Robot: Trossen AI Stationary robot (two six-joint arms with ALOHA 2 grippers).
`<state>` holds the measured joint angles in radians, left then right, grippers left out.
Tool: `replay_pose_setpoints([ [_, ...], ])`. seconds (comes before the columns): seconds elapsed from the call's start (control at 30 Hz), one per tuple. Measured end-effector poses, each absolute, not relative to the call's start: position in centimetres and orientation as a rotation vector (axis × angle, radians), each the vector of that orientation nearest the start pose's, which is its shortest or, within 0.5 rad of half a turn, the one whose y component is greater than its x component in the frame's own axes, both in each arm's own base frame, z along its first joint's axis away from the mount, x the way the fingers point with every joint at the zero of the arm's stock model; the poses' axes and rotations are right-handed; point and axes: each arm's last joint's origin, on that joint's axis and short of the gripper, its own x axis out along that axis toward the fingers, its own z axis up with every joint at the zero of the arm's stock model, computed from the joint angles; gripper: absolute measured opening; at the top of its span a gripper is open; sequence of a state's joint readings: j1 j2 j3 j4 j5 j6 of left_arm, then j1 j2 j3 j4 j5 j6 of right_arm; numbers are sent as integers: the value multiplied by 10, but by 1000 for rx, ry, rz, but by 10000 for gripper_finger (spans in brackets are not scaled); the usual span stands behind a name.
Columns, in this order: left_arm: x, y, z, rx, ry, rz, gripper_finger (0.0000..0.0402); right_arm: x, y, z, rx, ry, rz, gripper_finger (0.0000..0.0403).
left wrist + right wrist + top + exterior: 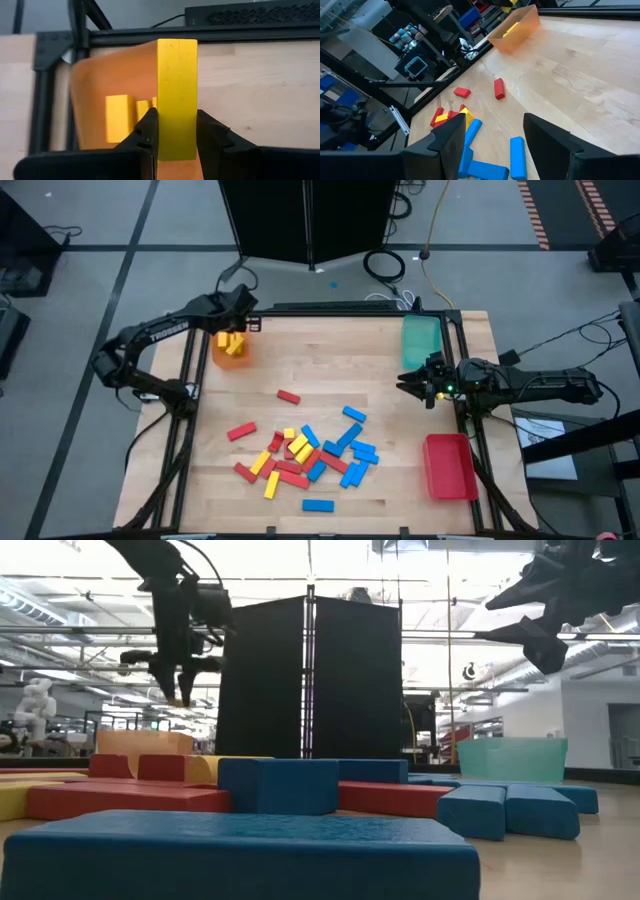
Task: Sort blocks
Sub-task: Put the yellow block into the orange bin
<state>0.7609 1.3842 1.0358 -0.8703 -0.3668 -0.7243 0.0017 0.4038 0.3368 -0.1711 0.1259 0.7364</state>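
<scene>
Red, yellow and blue blocks [305, 455] lie in a loose pile on the near middle of the table, with a few strays around it. My left gripper [247, 323] [177, 135] hangs over the orange tray [230, 350] at the far left and is shut on a yellow block [177, 90]. A few yellow blocks [120, 117] lie inside that tray [100, 80]. My right gripper [410, 385] [495, 137] is open and empty, above the table's right side, just near of the teal tray [422, 338]. My left gripper pinches the yellow block between its two fingers [147, 132], one on each long side, near one end [177, 127]. The rest of the block sticks out past the fingertips. The fingers point down from above, and the block is lifted clear over the orange tray.
A red tray [448, 467] sits at the near right edge and the teal tray [512, 758] at the far right. A black frame [330, 307] runs along the table's edges. Bare wood lies between the pile and the far trays.
</scene>
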Motion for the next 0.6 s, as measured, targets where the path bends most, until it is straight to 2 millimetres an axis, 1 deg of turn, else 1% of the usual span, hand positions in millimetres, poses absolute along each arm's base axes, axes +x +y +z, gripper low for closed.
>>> replay_pose_setpoints([
  [0.1,177,183,232,-850,818,1412,76,119,-3,228,717,181,-206,194],
  [0.23,172,180,210,-913,802,1432,76,119,-3,228,725,181,-206,194],
  [0.3,170,179,202,-930,790,1436,76,119,-3,228,725,181,-207,194],
  [0.43,170,179,195,-918,765,1443,76,119,-3,228,726,181,-207,194],
  [0.6,165,186,189,-949,677,1477,76,119,-3,228,728,181,-207,194],
])
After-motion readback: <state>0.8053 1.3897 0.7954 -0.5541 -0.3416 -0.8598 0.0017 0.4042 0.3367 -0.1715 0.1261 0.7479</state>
